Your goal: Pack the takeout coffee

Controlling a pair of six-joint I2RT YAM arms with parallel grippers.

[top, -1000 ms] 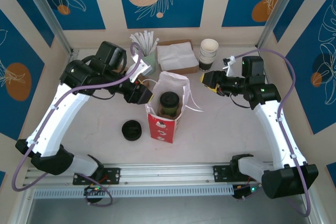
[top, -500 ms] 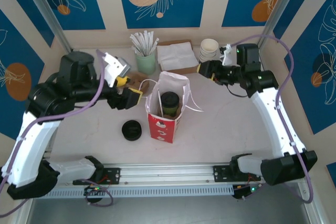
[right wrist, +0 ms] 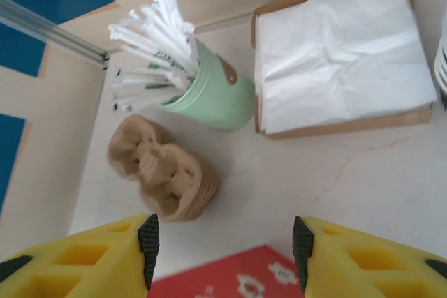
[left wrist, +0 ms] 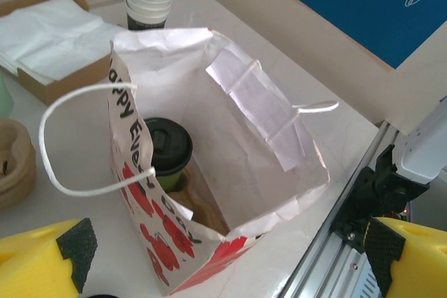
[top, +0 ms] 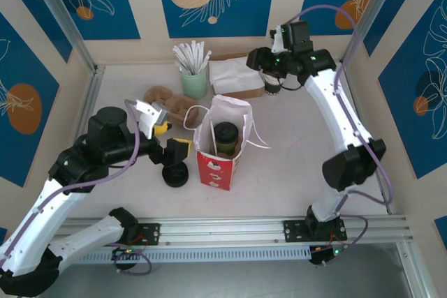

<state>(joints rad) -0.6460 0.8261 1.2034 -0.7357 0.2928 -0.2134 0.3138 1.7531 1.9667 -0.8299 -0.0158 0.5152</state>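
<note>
The small paper coffee cup with a dark greenish body and round black plastic lid (top: 225, 135) is standing upright inside the open red-and-white paper bag (top: 218, 165). The left gripper (top: 172, 139) is hovering just beside the bag with its yellow jaws spread wide and empty, and a loose round black lid (top: 175, 173) is lying near it. The right gripper (right wrist: 225, 243) is hanging over the back of the pale table (top: 293, 165), near the mint-green cup of wrapped straws (right wrist: 209, 92), with its jaws apart and gripping nothing.
</note>
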